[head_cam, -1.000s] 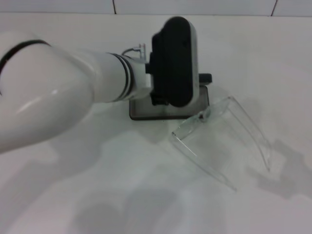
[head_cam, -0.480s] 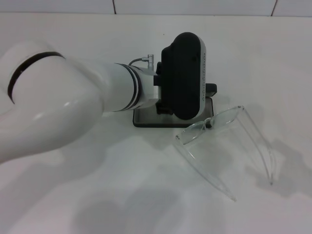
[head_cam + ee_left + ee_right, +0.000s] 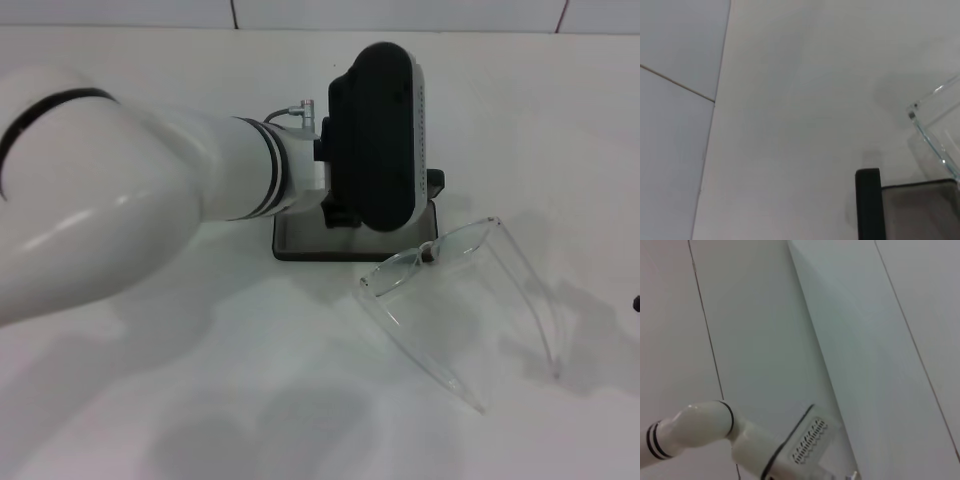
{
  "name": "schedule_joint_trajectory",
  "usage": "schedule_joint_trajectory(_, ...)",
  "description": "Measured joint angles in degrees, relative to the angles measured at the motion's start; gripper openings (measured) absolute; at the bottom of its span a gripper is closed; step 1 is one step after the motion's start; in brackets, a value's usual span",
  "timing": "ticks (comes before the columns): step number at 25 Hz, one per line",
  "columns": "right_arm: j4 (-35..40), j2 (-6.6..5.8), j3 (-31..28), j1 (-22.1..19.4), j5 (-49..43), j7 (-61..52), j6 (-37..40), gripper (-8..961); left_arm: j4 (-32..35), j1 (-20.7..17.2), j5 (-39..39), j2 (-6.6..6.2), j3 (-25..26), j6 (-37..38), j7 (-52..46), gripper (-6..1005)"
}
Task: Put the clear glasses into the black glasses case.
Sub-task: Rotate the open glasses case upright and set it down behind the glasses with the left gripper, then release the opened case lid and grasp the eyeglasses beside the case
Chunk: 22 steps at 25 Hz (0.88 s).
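The black glasses case [image 3: 300, 238] lies open at the table's middle, grey lining up, and is mostly covered by my left arm. The black body of my left gripper [image 3: 375, 140] hangs right over it. In the left wrist view the black glasses case [image 3: 912, 210] shows a black edge and its grey lining. The clear glasses [image 3: 470, 300] rest on the table just right of the case, with the lens end near the case's front right corner and the arms spread toward me. The left wrist view catches one corner of the clear glasses [image 3: 935, 130]. My right gripper is out of view.
The white table [image 3: 250, 400] runs back to a tiled wall [image 3: 400, 12]. A small dark thing [image 3: 637, 302] pokes in at the head view's right edge; I cannot tell what it is. My left arm [image 3: 695, 432] shows in the right wrist view against the wall.
My left arm has moved to the right over the case. The glasses and the case have shifted slightly to the right. A dark speck has appeared at the right edge.
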State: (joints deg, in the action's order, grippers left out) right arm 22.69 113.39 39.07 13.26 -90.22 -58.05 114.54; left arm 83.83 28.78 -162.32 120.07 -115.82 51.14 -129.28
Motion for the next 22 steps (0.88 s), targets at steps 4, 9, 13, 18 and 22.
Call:
schedule_joint_trajectory(4, 3.5, -0.93, 0.4, 3.4, -2.6, -4.1, -2.1, 816, 5.0, -1.5, 0.6, 0.0, 0.9, 5.0, -0.2, 433)
schedule_joint_trajectory(9, 15.9, -0.74, 0.6, 9.6, -15.4, -15.5, -6.3, 814, 17.8, -6.1, 6.0, -0.09, 1.5, 10.6, -0.2, 434)
schedule_joint_trajectory(13, 28.2, 0.75, 1.9, 14.2, -25.6, -25.2, -6.5, 812, 26.4, -11.6, 13.4, 0.03, 5.7, 6.6, -1.3, 431)
schedule_joint_trajectory(18, 39.1, 1.7, 9.1, 19.0, -32.3, -34.4, -6.2, 800, 28.6, -16.0, 33.9, -0.2, 17.9, 4.0, -3.3, 428)
schedule_joint_trajectory(22, 43.1, 1.68, 14.2, 24.4, -35.8, -39.1, -6.5, 758, 25.7, -20.5, 46.6, -0.27, 26.7, 6.2, 0.9, 425)
